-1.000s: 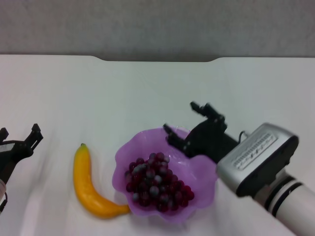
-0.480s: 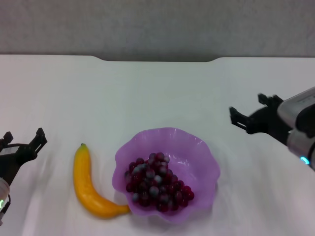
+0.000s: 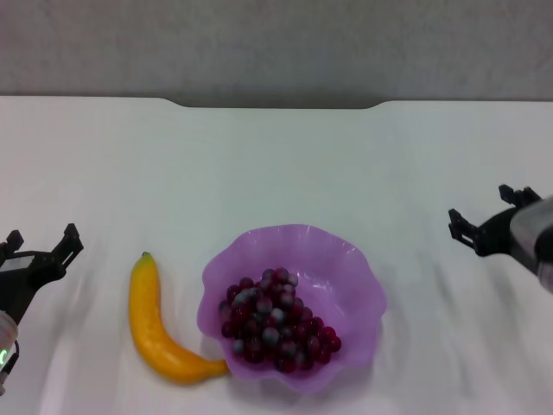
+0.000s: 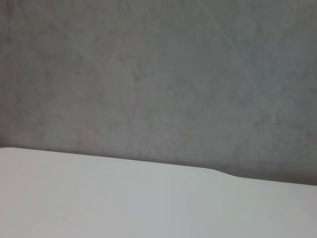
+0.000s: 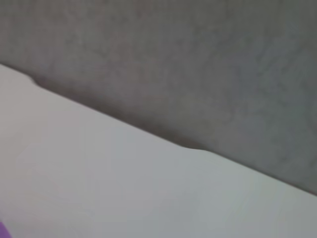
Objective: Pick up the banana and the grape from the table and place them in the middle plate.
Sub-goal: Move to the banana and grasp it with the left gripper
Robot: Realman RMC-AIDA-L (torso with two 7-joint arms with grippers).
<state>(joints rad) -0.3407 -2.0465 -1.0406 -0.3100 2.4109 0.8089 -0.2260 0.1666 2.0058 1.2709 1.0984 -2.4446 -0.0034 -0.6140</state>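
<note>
The purple scalloped middle plate (image 3: 346, 268) sits near the table's front, centre. The dark red grape (image 3: 275, 323) bunch lies inside it, toward its left front. The yellow banana (image 3: 154, 327) lies on the table just left of the plate, its lower end touching the plate's rim. My left gripper (image 3: 39, 241) is open at the far left edge, left of the banana, holding nothing. My right gripper (image 3: 489, 212) is open at the far right, well clear of the plate and empty. A sliver of the plate (image 5: 3, 231) shows in the right wrist view.
The white table (image 3: 276, 164) stretches back to a grey wall, with a notch in its far edge. The left wrist view shows only table top and wall.
My right gripper has pulled back from over the plate's right rim to the far right edge, leaving the grape in the plate. The left gripper has barely shifted.
</note>
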